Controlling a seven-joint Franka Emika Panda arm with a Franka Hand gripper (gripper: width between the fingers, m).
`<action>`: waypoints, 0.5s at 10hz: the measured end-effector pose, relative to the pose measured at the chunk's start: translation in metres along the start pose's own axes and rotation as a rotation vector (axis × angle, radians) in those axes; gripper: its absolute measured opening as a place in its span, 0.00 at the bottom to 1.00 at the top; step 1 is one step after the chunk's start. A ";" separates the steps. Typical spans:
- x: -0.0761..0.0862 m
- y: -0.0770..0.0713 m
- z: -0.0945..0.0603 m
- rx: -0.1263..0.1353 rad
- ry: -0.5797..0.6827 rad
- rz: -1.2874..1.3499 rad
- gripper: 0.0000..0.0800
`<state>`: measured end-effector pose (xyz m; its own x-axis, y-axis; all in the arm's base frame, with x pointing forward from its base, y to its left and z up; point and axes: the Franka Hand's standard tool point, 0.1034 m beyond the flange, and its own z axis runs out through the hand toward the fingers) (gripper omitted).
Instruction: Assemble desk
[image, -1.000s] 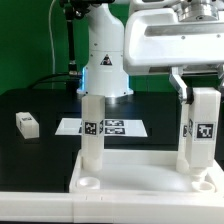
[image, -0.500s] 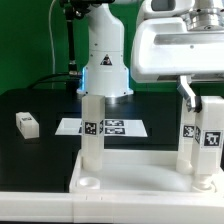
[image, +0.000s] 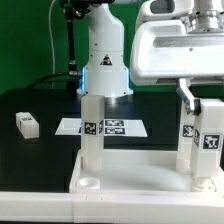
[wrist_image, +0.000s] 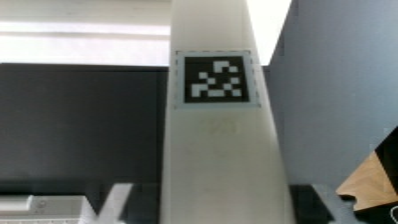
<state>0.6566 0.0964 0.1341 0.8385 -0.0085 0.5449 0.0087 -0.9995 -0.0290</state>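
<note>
The white square-section plastic leg (image: 207, 140), tagged in black and white, stands upright at about four o'clock in the exterior view. Its foot meets a corner of the white plastic rimmed rectangular tabletop (image: 130, 172), which lies across six o'clock. Whether the foot is fully seated in its socket cannot be told. The robot's two-finger gripper (image: 203, 100) is closed on the upper part of this leg, with one finger (image: 186, 92) pressed against its side. In the wrist view the leg (wrist_image: 217, 140) fills the centre, its tag facing the camera. A second upright white leg (image: 92, 130) occupies a corner at about eight o'clock, and an empty round corner socket (image: 88, 183) lies nearer the camera. Beyond the tabletop, the flat white marker board (image: 112, 127) rests near the centre of the black table (image: 35, 100), and a small white block (image: 27, 124) sits at nine o'clock. The step appears to be fixing the gripped leg into its socket. It likely goes best with the leg plumb, its axis centred over the socket, and light downward pressure while turning. The tabletop should not be dragged, and the standing leg should not be disturbed.
</note>
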 end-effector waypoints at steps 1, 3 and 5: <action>-0.001 0.000 0.002 -0.001 -0.003 -0.001 0.36; -0.003 0.000 0.005 -0.003 0.000 -0.002 0.36; -0.002 -0.001 0.006 -0.006 0.021 -0.008 0.36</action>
<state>0.6579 0.0977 0.1281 0.8269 -0.0013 0.5623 0.0120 -0.9997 -0.0200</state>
